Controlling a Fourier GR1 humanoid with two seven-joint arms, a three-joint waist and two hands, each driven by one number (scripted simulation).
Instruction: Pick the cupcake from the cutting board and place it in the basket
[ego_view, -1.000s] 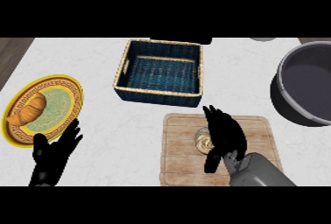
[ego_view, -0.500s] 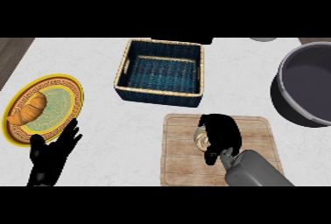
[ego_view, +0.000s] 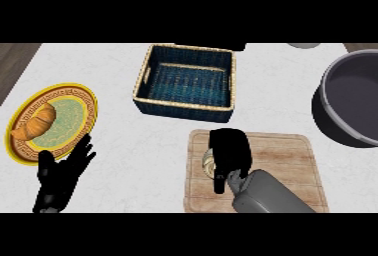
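Fingers have been curled down — the right robot hand is now closed round the cupcake on the cutting board; a lift could crush it — or let it slip short of the basket.

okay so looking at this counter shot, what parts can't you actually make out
- Cupcake: head view, mostly hidden under the right hand; only a pale sliver shows on the cutting board.
- Whether the cupcake is off the board: hidden by that hand.
- Pot: cut by the right edge.
- Grey object at the top: cut off, unidentifiable.
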